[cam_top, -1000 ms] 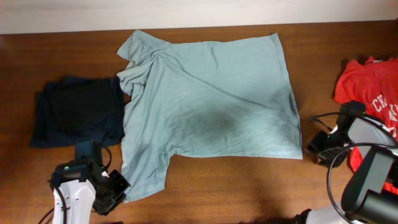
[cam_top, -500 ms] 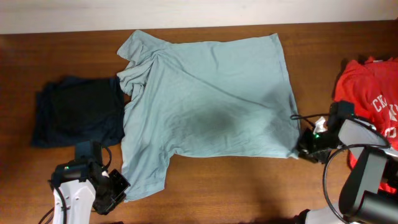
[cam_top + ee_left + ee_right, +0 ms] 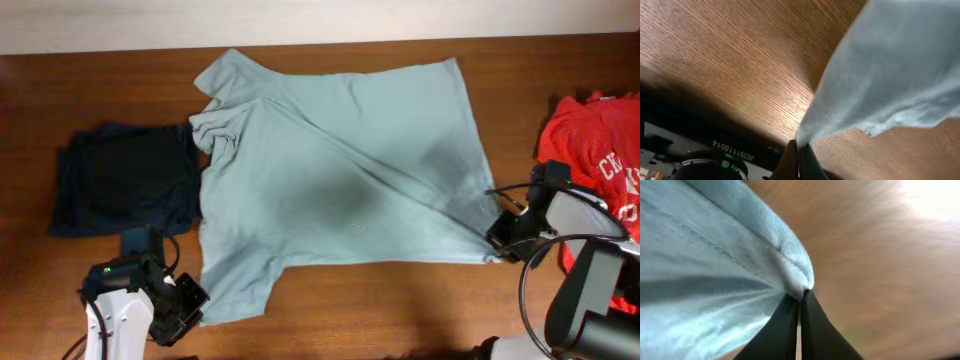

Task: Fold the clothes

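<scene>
A pale blue-green T-shirt point(image 3: 340, 180) lies spread on the wooden table. My left gripper point(image 3: 192, 305) at the front left is shut on the shirt's lower left sleeve edge point(image 3: 805, 134). My right gripper point(image 3: 497, 240) at the right is shut on the shirt's lower right hem corner point(image 3: 802, 287), and the cloth point(image 3: 700, 275) runs taut from it in stretched folds. A folded dark navy garment point(image 3: 125, 178) lies to the left of the shirt. A red shirt point(image 3: 590, 140) with white print lies at the far right edge.
The table's wood point(image 3: 400, 310) shows along the front and the far strip behind the shirt. The right arm's body point(image 3: 590, 260) and cables sit between the T-shirt and the red shirt.
My right gripper moved in to the shirt's lower right corner, shut on it and pulled it right. The shirt has shifted and stretched rightward. The left arm has not moved.
</scene>
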You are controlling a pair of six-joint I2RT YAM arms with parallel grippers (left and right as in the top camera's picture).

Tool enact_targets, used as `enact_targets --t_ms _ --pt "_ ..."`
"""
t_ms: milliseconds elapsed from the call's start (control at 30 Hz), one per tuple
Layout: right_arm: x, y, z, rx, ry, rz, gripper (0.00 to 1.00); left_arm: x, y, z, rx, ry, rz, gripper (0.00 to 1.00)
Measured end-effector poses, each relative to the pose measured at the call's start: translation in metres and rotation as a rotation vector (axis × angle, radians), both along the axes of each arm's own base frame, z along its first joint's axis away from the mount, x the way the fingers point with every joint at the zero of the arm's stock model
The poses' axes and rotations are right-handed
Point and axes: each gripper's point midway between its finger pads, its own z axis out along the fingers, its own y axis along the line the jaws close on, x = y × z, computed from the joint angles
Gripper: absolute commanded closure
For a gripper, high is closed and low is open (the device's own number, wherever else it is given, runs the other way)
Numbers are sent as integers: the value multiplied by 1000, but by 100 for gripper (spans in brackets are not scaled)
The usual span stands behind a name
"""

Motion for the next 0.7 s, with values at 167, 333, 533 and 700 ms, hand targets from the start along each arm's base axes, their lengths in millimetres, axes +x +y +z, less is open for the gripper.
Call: enact_targets --t_ms 167,333,533,700 --pt "-14 -13 3 -52 59 -51 96 -6 -4 1 -20 23 -2 100" --pt "-27 -11 5 -53 117 -58 96 -19 -16 6 -90 76 0 100" --pt "-37 -8 8 -41 158 -58 96 -25 -22 13 -118 45 -26 100" --pt "-47 -4 11 -25 202 -54 96 -30 -24 23 -108 -33 -48 100"
